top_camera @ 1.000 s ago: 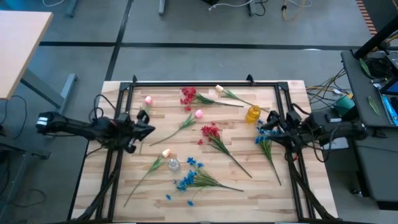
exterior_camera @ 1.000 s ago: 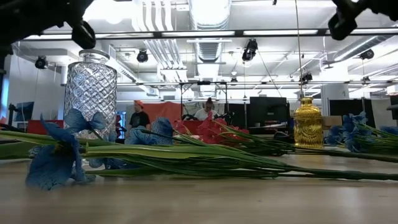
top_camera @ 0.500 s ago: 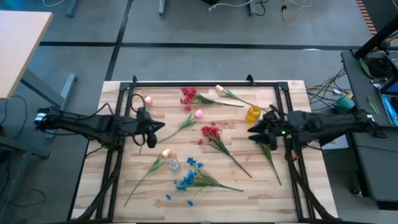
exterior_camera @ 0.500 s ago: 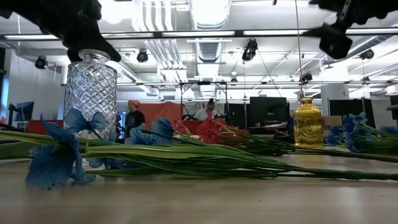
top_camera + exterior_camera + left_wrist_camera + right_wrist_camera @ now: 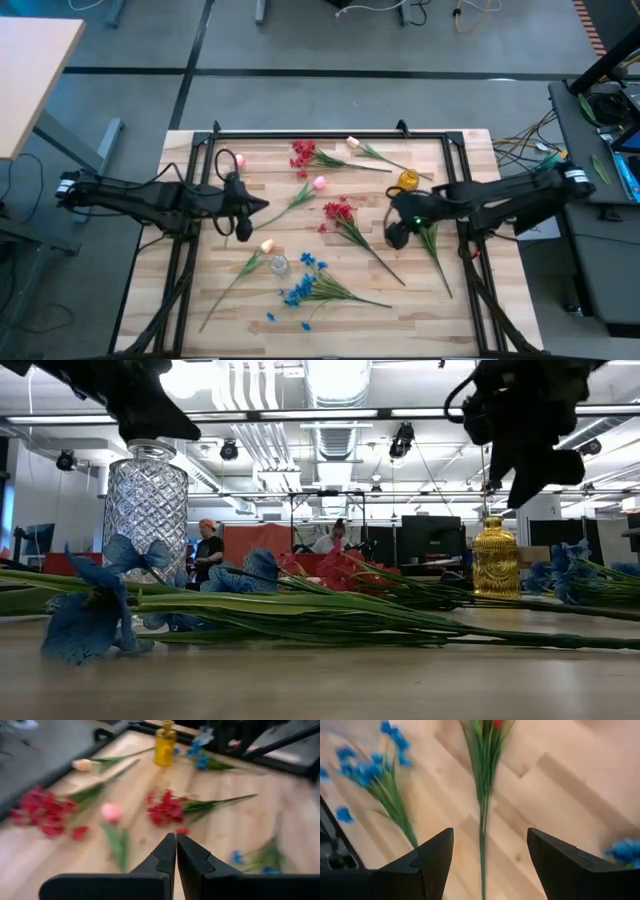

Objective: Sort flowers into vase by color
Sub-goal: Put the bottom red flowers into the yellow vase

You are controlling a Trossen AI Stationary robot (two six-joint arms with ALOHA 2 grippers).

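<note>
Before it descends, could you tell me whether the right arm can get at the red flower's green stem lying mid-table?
Probably yes: the right gripper is open, straddling the red flower's green stem from above, with bare wood around it.

Illumination is even and bright, coming from ceiling fixtures [image 5: 337, 380] visible in the low view, where they glare to white. The wooden table [image 5: 440, 310] shows only faint, soft shadows. Both wrist views are smeared. In the low view, the near blue flower [image 5: 85, 622] is soft-focused, and overhead arms read as dark silhouettes.
</note>
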